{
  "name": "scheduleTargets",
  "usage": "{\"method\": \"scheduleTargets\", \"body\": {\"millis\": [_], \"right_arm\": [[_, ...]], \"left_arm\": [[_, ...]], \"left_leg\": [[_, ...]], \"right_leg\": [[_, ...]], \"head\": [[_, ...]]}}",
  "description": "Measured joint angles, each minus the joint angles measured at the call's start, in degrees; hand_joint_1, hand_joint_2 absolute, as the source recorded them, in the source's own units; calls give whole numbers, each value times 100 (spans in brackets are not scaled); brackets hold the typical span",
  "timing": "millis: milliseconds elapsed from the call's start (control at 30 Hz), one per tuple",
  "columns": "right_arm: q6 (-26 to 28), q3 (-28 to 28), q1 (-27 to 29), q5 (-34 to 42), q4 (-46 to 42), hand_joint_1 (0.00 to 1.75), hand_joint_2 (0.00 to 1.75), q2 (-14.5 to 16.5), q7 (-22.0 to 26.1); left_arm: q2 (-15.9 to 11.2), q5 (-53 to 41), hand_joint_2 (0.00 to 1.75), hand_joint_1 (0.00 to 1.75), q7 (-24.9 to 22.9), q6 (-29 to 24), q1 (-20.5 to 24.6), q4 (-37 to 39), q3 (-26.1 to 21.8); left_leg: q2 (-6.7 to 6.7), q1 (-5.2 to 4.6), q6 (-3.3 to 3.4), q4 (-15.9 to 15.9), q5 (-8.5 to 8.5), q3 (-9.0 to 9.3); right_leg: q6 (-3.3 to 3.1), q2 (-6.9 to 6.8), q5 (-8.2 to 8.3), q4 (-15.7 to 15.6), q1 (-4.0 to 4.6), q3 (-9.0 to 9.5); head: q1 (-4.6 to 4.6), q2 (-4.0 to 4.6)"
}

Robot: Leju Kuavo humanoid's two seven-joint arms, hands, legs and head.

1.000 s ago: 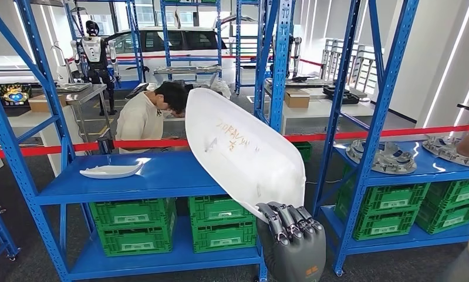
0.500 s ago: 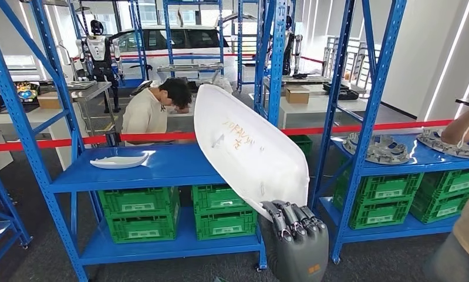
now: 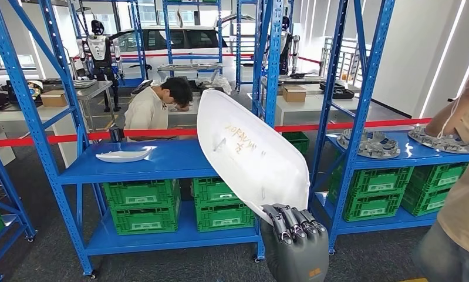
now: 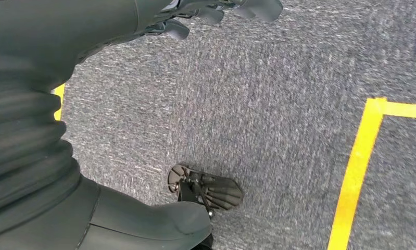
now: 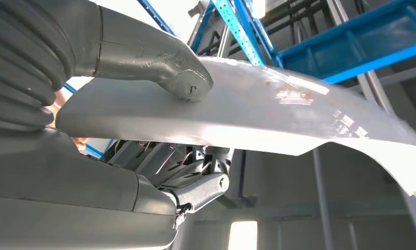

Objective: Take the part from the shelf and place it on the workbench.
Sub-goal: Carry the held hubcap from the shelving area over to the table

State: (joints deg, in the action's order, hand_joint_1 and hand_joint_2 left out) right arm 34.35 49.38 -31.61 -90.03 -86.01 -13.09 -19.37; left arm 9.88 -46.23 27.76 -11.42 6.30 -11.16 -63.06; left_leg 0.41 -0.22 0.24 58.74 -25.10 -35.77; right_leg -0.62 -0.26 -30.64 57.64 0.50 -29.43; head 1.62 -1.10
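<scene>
**A:** Right hand (image 3: pixel 294 232) low in the head view, palm side away, dark fingers (image 3: pixel 287 220) curled over the lower end of the big white part (image 3: pixel 249 150). Wrist view: thumb (image 5: pixel 159 65) pressed on one face of the panel, fingers (image 5: pixel 195 179) on the other. Firmly clamped.

**B:** And the part itself?

**A:** Held up in the air, tilted, rising from the hand toward the upper left, in front of the blue shelf (image 3: pixel 161 167). Not touching it.

**B:** Left hand (image 4: pixel 216 10)?

**B:** Hanging over grey floor (image 4: pixel 278 104) with yellow line (image 4: pixel 354 172). Fingers extended, holding nothing.

**A:** Also a smaller white piece (image 3: pixel 124 155) lying on the shelf.
</scene>
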Motion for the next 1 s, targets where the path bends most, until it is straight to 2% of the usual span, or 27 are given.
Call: {"method": "scheduleTargets", "body": {"millis": [100, 133, 233, 367, 467, 533, 600, 667, 700, 733, 767, 833, 867, 900, 933, 1000], "right_arm": [[-10, 9, 19, 1, -16, 175, 175, -10, 16], [-20, 10, 29, 1, -18, 175, 175, -14, 36], [-62, 9, 91, 0, -27, 175, 175, -16, 118], [-87, -4, 162, 0, -67, 175, 175, -28, 195], [-62, -17, 190, 0, -78, 175, 175, -34, 226], [-50, -46, 202, 0, -109, 175, 175, -38, 229], [-44, -80, 206, 0, -132, 175, 175, -48, 234], [-49, -90, 234, 0, -133, 175, 175, -67, 237], [-56, -90, 257, 0, -133, 175, 175, -75, 237], [-66, -90, 277, 0, -133, 175, 175, -83, 237], [-78, -90, 286, 0, -133, 175, 175, -85, 237], [-93, -90, 286, 0, -133, 175, 175, -87, 237], [-101, -89, 288, -1, -134, 175, 175, -87, 237], [-104, -88, 291, -1, -140, 175, 175, -89, 235], [-106, -89, 294, -1, -146, 175, 175, -93, 230], [-107, -93, 296, 1, -158, 175, 175, -102, 221]], "left_arm": [[-11, -2, 175, 0, 70, 40, 0, -1, 2], [-14, -5, 175, 0, 121, 93, -2, -1, 5], [-27, -14, 175, 0, 266, 366, -4, -1, 37], [-66, -42, 175, 0, 310, 491, -12, -2, 60], [-97, -66, 175, 0, 306, 493, -13, -5, 74], [-94, -72, 175, 0, 304, 492, -14, -4, 80], [-82, -74, 175, 0, 298, 490, -11, -2, 83], [-80, -74, 175, 0, 287, 488, -12, -1, 83], [-79, -72, 175, 0, 280, 488, -16, -1, 83], [-79, -68, 175, 0, 272, 488, -21, -1, 83], [-78, -65, 175, 0, 265, 488, -26, -1, 82], [-73, -60, 175, 0, 257, 488, -28, 0, 81], [-80, -60, 175, 0, 254, 488, -29, -4, 80], [-84, -59, 175, 0, 251, 490, -29, -8, 80], [-86, -59, 175, 0, 251, 494, -33, -10, 79], [-75, -59, 175, 0, 258, 514, -46, -10, 79]], "left_leg": [[7, -7, 98, -35, 22, -6], [5, -2, 92, -56, 60, -5], [-2, 6, -13, -99, 144, -9], [-8, 4, -41, -116, 189, -19], [-14, -19, 40, -118, 188, -24], [-17, 18, 81, -271, 256, 42], [-15, 78, 83, -448, 348, 109], [-23, 103, 70, -488, 383, 93], [-32, 118, 51, -478, 389, 67], [-44, 140, 25, -458, 393, 37], [-57, 170, -12, -425, 395, 3], [-85, 252, -121, -279, 367, -98], [-102, 275, -189, -178, 338, -157], [-117, 289, -255, -94, 301, -207], [-127, 288, -310, -40, 270, -235], [-137, 297, -387, -40, 249, -244]], "right_leg": [[17, 7, 38, -40, 1, -25], [2, 7, 51, -33, 8, -38], [-49, 5, 85, -13, 15, -78], [-74, 5, 114, -3, 11, -102], [-42, -1, 132, -25, -17, -99], [-8, 0, 121, -43, -3, -82], [51, 14, -92, 218, -6, -195], [130, 23, -484, 903, -70, -519], [173, 23, -613, 1218, -112, -670], [220, 23, -646, 1387, -157, -751], [270, 22, -567, 1334, -200, -722], [394, 18, -237, 682, -294, -388], [428, 28, -121, 384, -315, -251], [403, 35, -67, 205, -320, -171], [343, 41, -80, 184, -307, -178], [167, 49, -95, 269, -276, -225]], "head": [[0, 1], [1, 1], [2, 1], [2, 1], [2, 1], [0, 1], [-3, 1], [-3, 1], [-4, 0], [-4, 0], [-4, -1], [-4, 0], [-8, 0], [-3, 1], [1, 1], [12, 1]]}}
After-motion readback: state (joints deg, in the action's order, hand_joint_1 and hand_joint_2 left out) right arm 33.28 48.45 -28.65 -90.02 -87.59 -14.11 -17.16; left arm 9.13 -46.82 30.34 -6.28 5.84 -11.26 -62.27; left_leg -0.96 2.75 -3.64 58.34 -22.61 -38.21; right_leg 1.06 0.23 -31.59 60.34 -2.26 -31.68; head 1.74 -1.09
